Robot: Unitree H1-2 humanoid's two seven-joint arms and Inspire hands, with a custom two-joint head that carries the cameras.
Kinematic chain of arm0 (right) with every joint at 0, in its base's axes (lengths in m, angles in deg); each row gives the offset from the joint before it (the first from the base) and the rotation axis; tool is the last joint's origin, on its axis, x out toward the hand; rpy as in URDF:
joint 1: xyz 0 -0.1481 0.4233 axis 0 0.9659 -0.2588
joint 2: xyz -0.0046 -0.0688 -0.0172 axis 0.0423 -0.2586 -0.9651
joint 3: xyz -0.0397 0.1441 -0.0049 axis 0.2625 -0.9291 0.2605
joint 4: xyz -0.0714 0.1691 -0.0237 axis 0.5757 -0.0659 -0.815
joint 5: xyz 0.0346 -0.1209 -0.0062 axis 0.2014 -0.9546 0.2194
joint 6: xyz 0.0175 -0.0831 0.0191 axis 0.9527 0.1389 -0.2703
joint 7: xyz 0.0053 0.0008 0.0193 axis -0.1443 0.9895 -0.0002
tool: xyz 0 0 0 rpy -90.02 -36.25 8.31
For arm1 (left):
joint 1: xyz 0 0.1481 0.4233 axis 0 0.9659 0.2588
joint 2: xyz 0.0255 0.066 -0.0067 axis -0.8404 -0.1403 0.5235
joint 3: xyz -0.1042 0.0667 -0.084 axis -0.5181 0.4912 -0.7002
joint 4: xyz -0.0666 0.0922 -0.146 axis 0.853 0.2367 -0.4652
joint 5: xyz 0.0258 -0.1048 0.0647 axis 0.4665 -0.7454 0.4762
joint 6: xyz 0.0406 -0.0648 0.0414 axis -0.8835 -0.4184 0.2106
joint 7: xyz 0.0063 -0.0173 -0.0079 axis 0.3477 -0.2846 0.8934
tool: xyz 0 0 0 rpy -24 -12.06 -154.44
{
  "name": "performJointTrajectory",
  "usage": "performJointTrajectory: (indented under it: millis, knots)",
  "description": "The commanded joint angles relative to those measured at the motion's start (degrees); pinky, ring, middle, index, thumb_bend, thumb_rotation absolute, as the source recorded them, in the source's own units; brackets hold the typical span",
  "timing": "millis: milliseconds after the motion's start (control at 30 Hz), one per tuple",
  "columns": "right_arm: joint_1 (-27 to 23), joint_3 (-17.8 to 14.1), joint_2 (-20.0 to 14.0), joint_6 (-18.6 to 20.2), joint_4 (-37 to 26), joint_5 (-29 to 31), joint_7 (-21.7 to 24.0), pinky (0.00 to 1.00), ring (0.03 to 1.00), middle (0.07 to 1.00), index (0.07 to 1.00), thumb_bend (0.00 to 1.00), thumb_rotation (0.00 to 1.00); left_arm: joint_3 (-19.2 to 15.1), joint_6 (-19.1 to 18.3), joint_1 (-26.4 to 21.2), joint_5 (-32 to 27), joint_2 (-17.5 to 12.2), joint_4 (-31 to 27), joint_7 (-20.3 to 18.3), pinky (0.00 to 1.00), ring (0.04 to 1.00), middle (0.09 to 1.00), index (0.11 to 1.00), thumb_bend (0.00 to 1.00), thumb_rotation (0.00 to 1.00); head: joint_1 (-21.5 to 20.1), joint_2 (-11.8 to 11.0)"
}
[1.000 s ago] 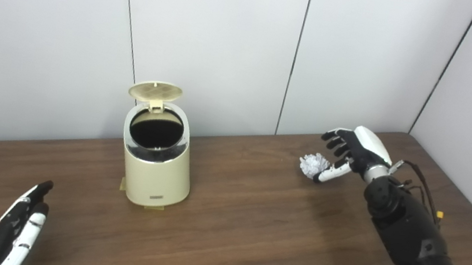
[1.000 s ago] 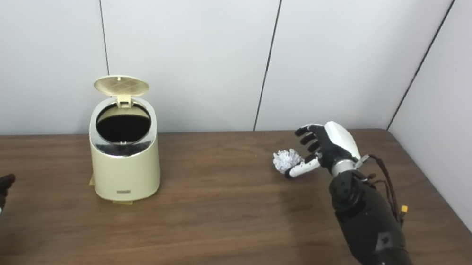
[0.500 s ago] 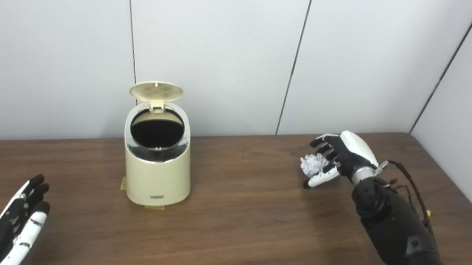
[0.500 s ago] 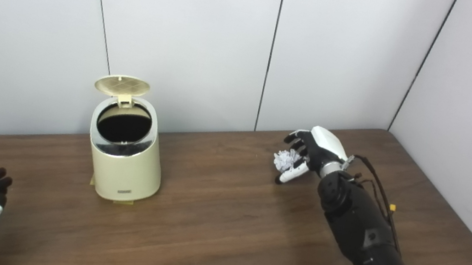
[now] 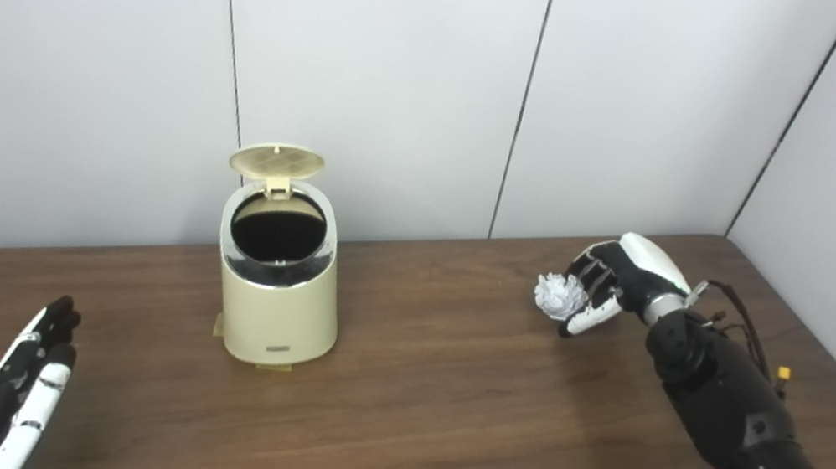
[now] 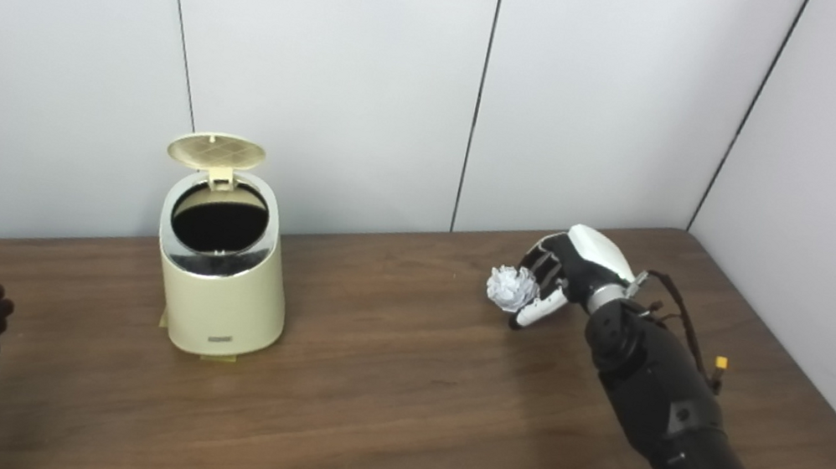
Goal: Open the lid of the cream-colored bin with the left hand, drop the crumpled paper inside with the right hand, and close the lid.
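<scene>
The cream-colored bin (image 5: 276, 304) stands on the table left of centre, its lid (image 5: 277, 160) tipped up and back so the dark opening shows. At the right, my right hand (image 5: 615, 284) is closing on the crumpled white paper (image 5: 558, 295), which still rests on the wood, well to the right of the bin. My left hand (image 5: 14, 388) lies low at the front left corner, fingers straight and close together, holding nothing, well short of the bin.
The brown wooden table (image 5: 440, 408) runs up to white wall panels (image 5: 381, 50) at the back and right. A small tab sticks out at the bin's foot (image 5: 274, 368). Thin cables (image 5: 743, 323) trail along my right forearm.
My right hand closed its fingers further around the paper and moved slightly down. My left hand rose a little at the front left corner. The bin and lid stayed still.
</scene>
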Motion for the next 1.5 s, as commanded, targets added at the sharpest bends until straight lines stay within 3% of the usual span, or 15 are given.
performJointTrajectory:
  millis: [0, 67, 300, 533, 733, 867, 1033, 1200, 1267, 1467]
  knots:
    - [-1.9, -1.1, -1.0, -3.1, -1.4, 0.7, -1.5, 0.41, 0.404, 0.489, 0.515, 0.53, 0.0, 0.0, 1.1, -1.4, -0.7, -0.2, -1.7, -0.2, 1.0, 0.99, 0.965, 1.0, 0.39, 0.78, -0.2, 0.1]
    - [-1.6, -1.1, -1.0, -4.9, -1.2, 0.8, -2.1, 0.41, 0.399, 0.482, 0.522, 0.52, 0.0, 0.0, 1.3, -1.4, -0.9, -0.1, -1.6, -0.1, 1.0, 0.984, 0.963, 1.0, 0.38, 0.77, -0.2, 0.1]
    - [-1.5, -1.7, -0.2, -5.7, -3.2, 0.9, -3.1, 0.33, 0.35, 0.465, 0.554, 0.51, 0.0, 0.1, 1.0, -1.4, -0.5, -0.1, -1.0, 0.2, 1.0, 0.988, 0.962, 1.0, 0.4, 0.78, -0.6, 0.2]
    - [-1.3, -2.7, 1.2, -5.7, -5.7, 1.2, -4.0, 0.35, 0.359, 0.473, 0.555, 0.51, 0.0, 0.3, 1.4, -1.2, -0.2, 0.3, -0.3, 0.4, 0.99, 0.984, 0.963, 1.0, 0.4, 0.75, 0.5, 0.0]
    - [0.5, -3.7, 1.9, -6.4, -14.4, 0.7, -4.6, 0.32, 0.348, 0.473, 0.56, 0.51, 0.0, 0.2, 0.2, -0.7, -0.1, 0.3, -1.3, 0.5, 1.0, 0.987, 0.958, 0.993, 0.43, 0.72, 4.1, -0.2]
    - [1.8, -3.6, 2.6, -6.5, -25.5, -0.3, -3.7, 0.33, 0.347, 0.479, 0.56, 0.51, 0.0, 0.3, 0.5, -0.4, -0.2, 0.2, -1.1, 0.2, 0.99, 0.987, 0.961, 0.993, 0.43, 0.71, 6.2, -0.1]
    - [2.7, -3.0, 5.7, -2.8, -35.7, -2.5, -1.8, 0.32, 0.355, 0.488, 0.552, 0.51, 0.0, 0.4, 2.7, 0.2, -0.4, 0.3, 0.5, 0.2, 1.0, 0.985, 0.96, 0.98, 0.46, 0.7, 9.1, -0.1]
    - [2.4, -3.0, 8.3, -5.1, -39.0, -3.1, -2.0, 0.3, 0.356, 0.491, 0.545, 0.51, 0.0, 0.7, 4.0, 1.0, 0.8, 0.6, 1.2, 0.8, 1.0, 0.971, 0.944, 0.959, 0.51, 0.7, 11.0, 0.1]
    - [1.8, -2.7, 8.8, -5.4, -39.6, -3.5, -1.3, 0.34, 0.357, 0.49, 0.543, 0.51, 0.0, 0.8, 4.5, 1.3, 1.2, 0.7, 1.6, 1.0, 1.0, 0.975, 0.946, 0.956, 0.53, 0.71, 11.0, 0.1]
    - [1.0, -2.6, 9.0, -5.8, -39.1, -4.9, -0.5, 0.28, 0.348, 0.484, 0.55, 0.51, 0.0, 1.2, 5.5, 1.6, 2.0, 1.0, 2.1, 1.3, 0.98, 0.958, 0.949, 0.961, 0.54, 0.73, 11.0, 0.1]
